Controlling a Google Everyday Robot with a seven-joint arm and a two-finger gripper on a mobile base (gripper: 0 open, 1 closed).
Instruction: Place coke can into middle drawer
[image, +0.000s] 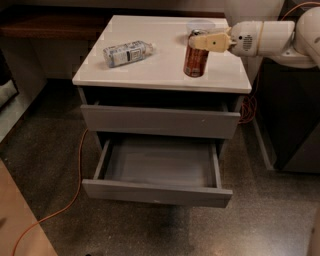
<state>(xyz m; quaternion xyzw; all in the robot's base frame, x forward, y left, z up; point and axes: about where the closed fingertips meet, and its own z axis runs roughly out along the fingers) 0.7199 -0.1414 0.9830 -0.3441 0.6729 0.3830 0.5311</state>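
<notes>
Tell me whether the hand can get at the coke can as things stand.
Probably yes. The hand is right at the top of the can, reaching in from the picture's right over the cabinet top, with nothing between them. The bottle lies well off to the picture's left.

The cream gripper (201, 41), on a white arm (270, 37), sits at the silver top of the red-orange coke can (195, 62). The cabinet top (150, 67) is white, the middle drawer (155, 193) is grey throughout, and an orange cable (79, 172) crosses the dark speckled floor (270, 220).
</notes>
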